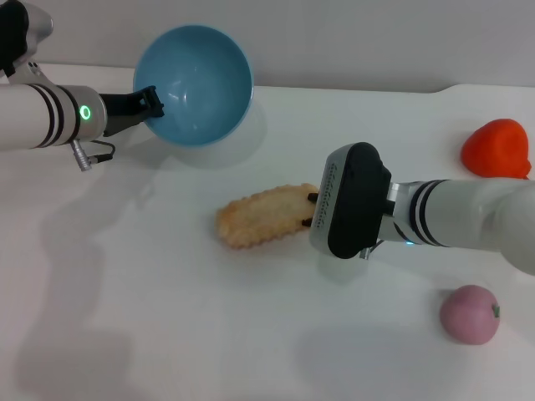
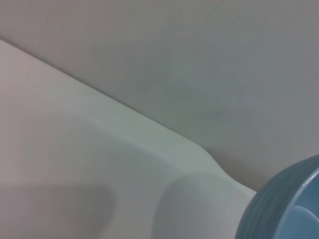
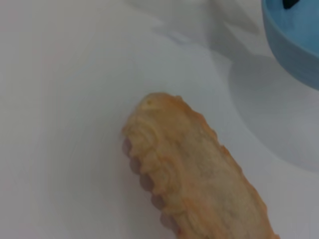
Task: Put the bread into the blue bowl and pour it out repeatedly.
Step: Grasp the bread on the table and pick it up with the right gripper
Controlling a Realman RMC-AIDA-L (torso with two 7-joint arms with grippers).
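Note:
My left gripper (image 1: 150, 100) is shut on the rim of the blue bowl (image 1: 196, 79) and holds it lifted at the back left, tipped so its empty glossy inside faces me. A slice of the bowl's outside (image 2: 286, 209) fills a corner of the left wrist view. The bread (image 1: 263, 215) lies flat on the white table near the middle, plain tan side up. My right gripper (image 1: 311, 210) sits at the bread's right end, low over the table. The right wrist view shows the bread (image 3: 199, 184) close up, resting on the table, with the bowl's edge (image 3: 294, 45) beyond it.
An orange-red toy (image 1: 497, 149) lies at the far right edge. A pink round fruit toy (image 1: 470, 314) sits at the front right. The white table (image 1: 150, 317) stretches bare across the front left, and its back edge runs just behind the bowl.

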